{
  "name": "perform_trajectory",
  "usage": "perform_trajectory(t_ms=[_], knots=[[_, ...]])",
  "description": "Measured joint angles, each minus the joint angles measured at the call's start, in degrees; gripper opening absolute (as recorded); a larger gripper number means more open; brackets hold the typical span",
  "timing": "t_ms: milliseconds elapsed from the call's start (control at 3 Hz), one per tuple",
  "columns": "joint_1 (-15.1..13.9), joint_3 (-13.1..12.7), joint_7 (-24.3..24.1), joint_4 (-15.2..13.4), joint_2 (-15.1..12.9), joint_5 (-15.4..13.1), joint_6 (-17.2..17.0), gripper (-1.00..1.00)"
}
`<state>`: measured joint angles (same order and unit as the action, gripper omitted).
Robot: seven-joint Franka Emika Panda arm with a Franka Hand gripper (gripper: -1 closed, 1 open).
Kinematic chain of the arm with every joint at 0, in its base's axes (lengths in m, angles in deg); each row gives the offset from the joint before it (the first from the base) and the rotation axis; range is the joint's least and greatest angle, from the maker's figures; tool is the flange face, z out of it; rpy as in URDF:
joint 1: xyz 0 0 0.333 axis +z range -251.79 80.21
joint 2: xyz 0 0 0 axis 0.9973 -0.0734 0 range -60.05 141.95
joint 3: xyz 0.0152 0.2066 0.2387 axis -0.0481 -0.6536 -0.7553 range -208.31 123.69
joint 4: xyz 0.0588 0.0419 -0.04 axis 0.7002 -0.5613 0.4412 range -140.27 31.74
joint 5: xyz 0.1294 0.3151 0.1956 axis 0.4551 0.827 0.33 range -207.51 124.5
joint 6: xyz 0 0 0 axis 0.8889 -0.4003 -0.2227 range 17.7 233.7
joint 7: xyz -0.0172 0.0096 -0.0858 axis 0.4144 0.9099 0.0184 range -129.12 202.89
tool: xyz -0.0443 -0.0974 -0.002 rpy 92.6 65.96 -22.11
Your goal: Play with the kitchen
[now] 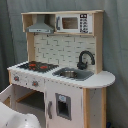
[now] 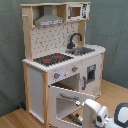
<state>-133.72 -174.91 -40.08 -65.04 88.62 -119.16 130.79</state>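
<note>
Arm (image 2: 100,114) low at the second exterior view's lower right, gripper state unclear; a careless swing could wrench the kitchen's (image 2: 60,60) open oven door (image 2: 65,102).

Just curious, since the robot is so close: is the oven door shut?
No: in the second exterior view the oven door hangs open, swung out from the kitchen.

Tall toy kitchen (image 1: 75,95), white-painted panels, matt, framed in pale smooth wood in both exterior views. Black hob with red rings (image 2: 52,59): flat, slightly glossy. Grey sink basin (image 1: 72,74): metal look, dull sheen. Black curved tap (image 1: 85,58): glossy plastic look. Grey hood (image 2: 49,20): matt. Oven door with clear window (image 2: 67,102): smooth. White robot arm casing (image 2: 97,114): glossy plastic. Light wooden floor (image 2: 15,120): smooth. Grey-green backdrop (image 1: 115,40): matt cloth.
</note>
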Motion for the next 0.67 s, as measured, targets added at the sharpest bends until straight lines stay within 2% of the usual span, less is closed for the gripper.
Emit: perform_trajectory(t_ms=[333, 667], knots=[[-1.13, -1.29, -6.00, 0.19, 1.04, 2.03, 0.18, 1.00], [-2.48, -1.81, -11.43, -0.90, 1.12, 4.30, 0.47, 1.00]])
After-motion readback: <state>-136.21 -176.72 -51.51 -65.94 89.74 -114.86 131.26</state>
